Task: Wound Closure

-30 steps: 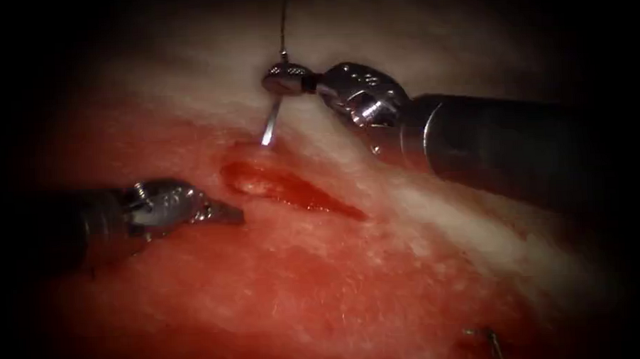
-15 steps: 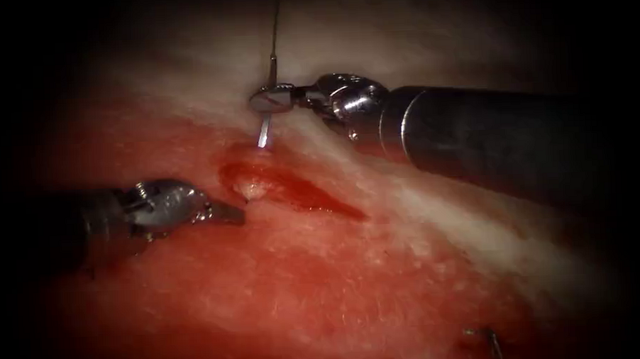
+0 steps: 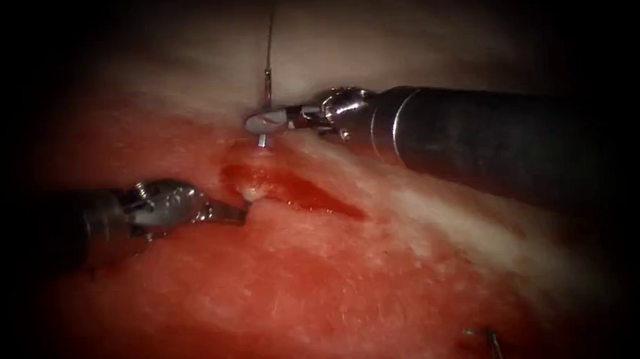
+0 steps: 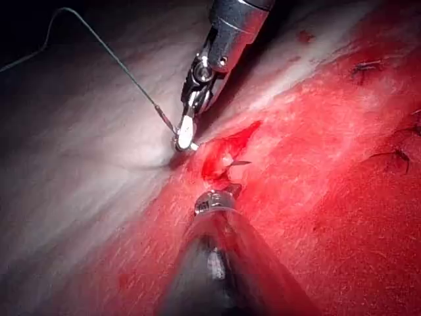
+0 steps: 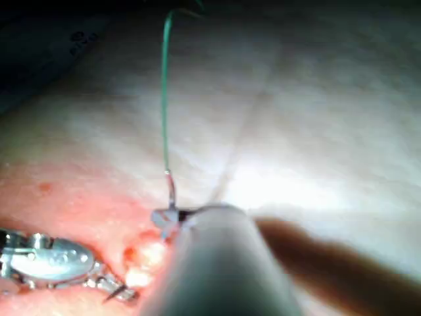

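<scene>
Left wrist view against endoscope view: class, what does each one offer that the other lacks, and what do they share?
Left wrist view: a thin dark tip inside the cut, possibly the needle's point, and the thread sweeping far off. Endoscope view: the left tool seen side-on at the cut's left edge; what it holds is unclear. Both: the right tool shut on the needle near its thread end, with the needle entering the tissue on the right tool's side of the cut.
</scene>
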Robot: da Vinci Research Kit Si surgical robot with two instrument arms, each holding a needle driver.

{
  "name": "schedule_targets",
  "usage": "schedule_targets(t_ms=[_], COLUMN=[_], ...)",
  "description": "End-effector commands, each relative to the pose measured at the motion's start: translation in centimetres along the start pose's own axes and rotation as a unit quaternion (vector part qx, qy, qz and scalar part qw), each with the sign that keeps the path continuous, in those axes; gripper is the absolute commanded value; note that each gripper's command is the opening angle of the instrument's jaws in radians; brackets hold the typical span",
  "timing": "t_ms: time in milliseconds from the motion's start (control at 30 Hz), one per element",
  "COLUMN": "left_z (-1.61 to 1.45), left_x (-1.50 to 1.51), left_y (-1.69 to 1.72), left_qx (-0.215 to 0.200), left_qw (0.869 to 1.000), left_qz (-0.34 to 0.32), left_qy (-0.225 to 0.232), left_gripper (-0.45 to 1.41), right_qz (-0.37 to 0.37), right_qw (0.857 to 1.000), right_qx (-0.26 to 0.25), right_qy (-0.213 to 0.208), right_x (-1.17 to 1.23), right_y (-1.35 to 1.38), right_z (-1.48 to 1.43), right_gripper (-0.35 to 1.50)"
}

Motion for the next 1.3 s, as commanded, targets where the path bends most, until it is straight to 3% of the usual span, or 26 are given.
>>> schedule_targets(t_ms=[33,200,333,367,400,533,567,600,900,1133,1300], left_z=[0.08,0.08,0.09,0.09,0.09,0.08,0.08,0.08,0.09,0.09,0.09], left_x=[-0.01,-0.01,0.00,0.00,0.00,-0.01,-0.01,-0.01,0.00,0.00,0.00], left_y=[-0.02,-0.02,-0.02,-0.02,-0.02,-0.02,-0.02,-0.02,-0.02,-0.01,-0.01], left_qx=[-0.001,-0.001,-0.001,-0.001,0.000,-0.001,-0.002,-0.002,-0.003,-0.003,-0.003], left_qw=[1.000,1.000,1.000,1.000,1.000,1.000,1.000,1.000,1.000,1.000,1.000], left_qz=[0.000,0.000,0.000,0.000,0.000,-0.003,0.000,0.003,0.006,0.006,0.006], left_qy=[0.000,0.000,0.000,0.000,0.000,0.000,0.001,0.001,0.001,0.001,0.001], left_gripper=[-0.45,-0.45,-0.45,-0.45,-0.45,-0.45,-0.45,-0.45,-0.45,-0.45,-0.45], right_qz=[0.003,0.013,0.011,0.008,-0.009,-0.080,-0.139,-0.159,-0.312,-0.365,-0.401], right_qw=[1.000,0.999,0.999,0.999,0.999,0.996,0.990,0.986,0.950,0.931,0.914], right_qx=[0.008,0.021,0.025,0.027,0.031,0.037,0.038,0.038,0.023,0.009,-0.030], right_qy=[-0.009,-0.026,-0.027,-0.024,-0.022,0.001,0.005,0.006,0.018,0.027,0.042], right_x=[-0.05,-0.25,-0.27,-0.25,-0.21,-0.07,0.00,0.03,0.18,0.26,0.34], right_y=[0.00,-0.04,-0.03,-0.02,-0.01,0.06,0.11,0.13,0.19,0.08,0.02], right_z=[0.12,0.15,0.17,0.17,0.17,0.16,0.15,0.15,0.14,0.19,0.16], right_gripper=[-0.35,-0.35,-0.35,-0.18,0.12,0.74,0.98,1.05,1.08,1.03,1.00])
